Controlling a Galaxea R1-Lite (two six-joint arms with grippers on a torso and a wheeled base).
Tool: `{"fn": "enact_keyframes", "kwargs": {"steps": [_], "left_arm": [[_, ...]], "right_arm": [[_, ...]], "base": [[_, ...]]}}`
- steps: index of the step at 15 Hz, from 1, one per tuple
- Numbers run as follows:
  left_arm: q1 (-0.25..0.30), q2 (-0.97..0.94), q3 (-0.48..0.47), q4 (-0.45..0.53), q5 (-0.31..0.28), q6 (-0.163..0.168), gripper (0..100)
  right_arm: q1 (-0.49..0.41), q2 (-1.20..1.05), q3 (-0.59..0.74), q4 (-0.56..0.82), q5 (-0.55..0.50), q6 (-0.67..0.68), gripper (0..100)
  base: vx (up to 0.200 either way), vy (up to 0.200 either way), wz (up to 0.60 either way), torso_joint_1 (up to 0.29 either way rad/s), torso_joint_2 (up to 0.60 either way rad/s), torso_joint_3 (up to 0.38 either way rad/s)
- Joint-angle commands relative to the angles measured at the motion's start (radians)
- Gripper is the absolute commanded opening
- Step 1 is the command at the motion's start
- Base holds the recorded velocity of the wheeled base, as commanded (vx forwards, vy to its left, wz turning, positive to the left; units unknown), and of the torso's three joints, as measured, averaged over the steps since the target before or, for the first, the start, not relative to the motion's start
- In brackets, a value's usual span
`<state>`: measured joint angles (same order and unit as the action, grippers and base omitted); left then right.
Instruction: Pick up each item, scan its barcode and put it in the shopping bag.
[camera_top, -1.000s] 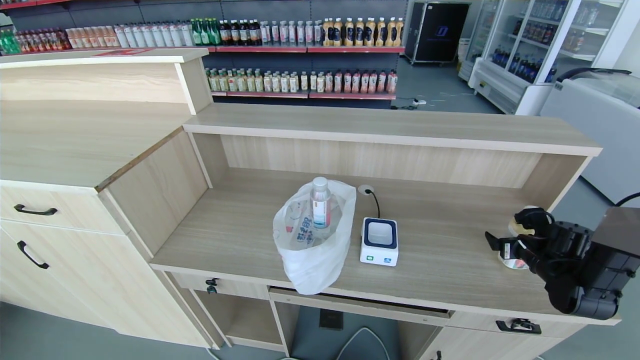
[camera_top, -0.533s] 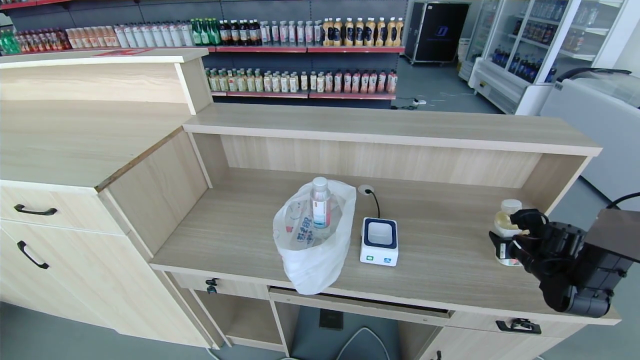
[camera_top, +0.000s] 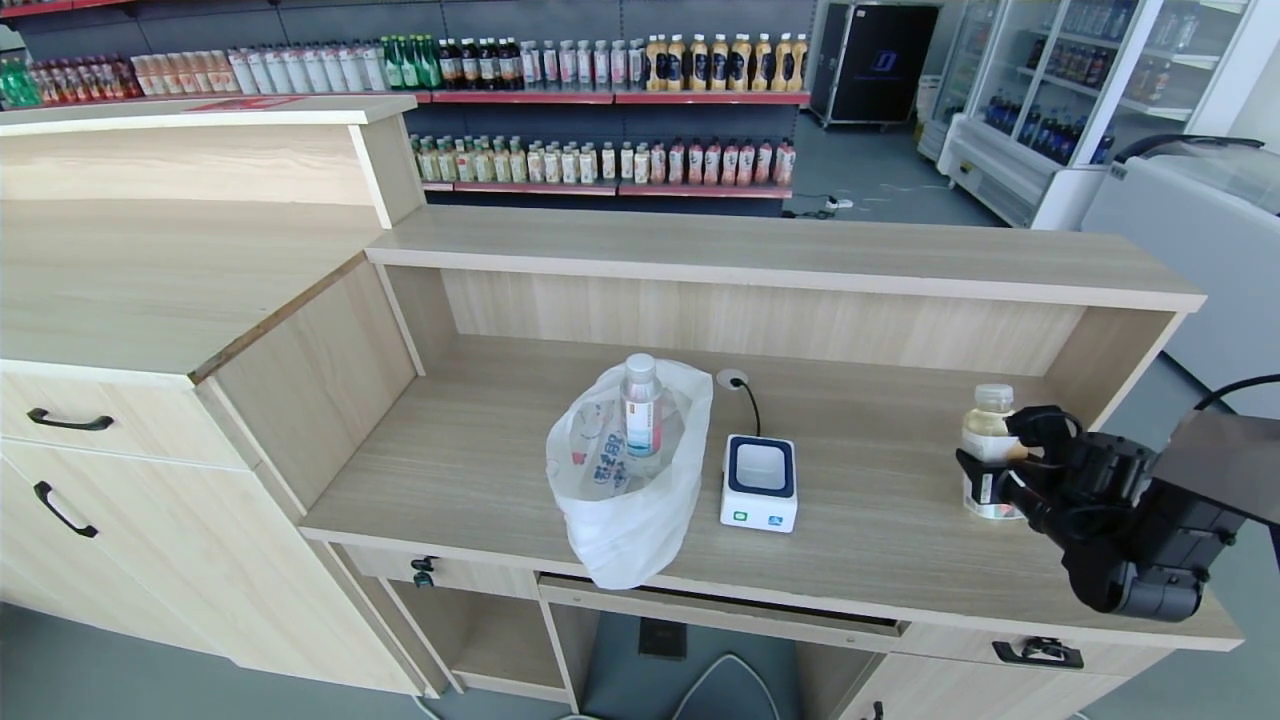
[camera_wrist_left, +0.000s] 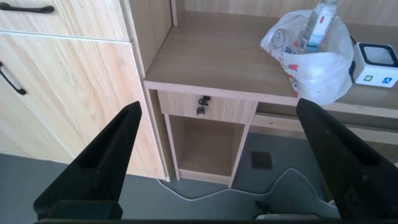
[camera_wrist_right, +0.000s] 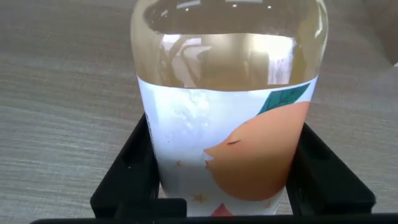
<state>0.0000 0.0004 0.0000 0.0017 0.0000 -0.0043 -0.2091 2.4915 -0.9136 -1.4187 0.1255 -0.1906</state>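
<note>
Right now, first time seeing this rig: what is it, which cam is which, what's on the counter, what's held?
A two-armed robot at a shop checkout. The wide picture is from its head camera; the other two are from its wrists. On the wooden counter: a white shopping bag with a clear bottle standing in it, and a small white scanner beside the bag. The right gripper is shut on a drink bottle near the counter's right end. The left gripper is open and empty.
</note>
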Motion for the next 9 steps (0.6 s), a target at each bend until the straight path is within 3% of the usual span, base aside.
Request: {"fn": "enact_keyframes", "kwargs": {"steps": [1,5,7,9], "left_arm": [[0.0,0.0,0.0,0.0,0.0,0.0,100],[0.0,0.0,0.0,0.0,0.0,0.0,100],[0.0,0.0,0.0,0.0,0.0,0.0,100],[0.0,0.0,0.0,0.0,0.0,0.0,100]], "right_arm": [[0.017,-0.031,0.002,0.006,-0.001,0.014,0],[0.037,-0.123,-0.042,0.069,0.017,0.131,0],[0.047,-0.232,-0.044,0.182,0.071,0.229,0],[0.066,-0.411,-0.033,0.369,0.197,0.359,0]], "base": [[0.0,0.0,0.0,0.0,0.0,0.0],[0.0,0.0,0.0,0.0,0.0,0.0],[0.0,0.0,0.0,0.0,0.0,0.0],[0.0,0.0,0.0,0.0,0.0,0.0]]}}
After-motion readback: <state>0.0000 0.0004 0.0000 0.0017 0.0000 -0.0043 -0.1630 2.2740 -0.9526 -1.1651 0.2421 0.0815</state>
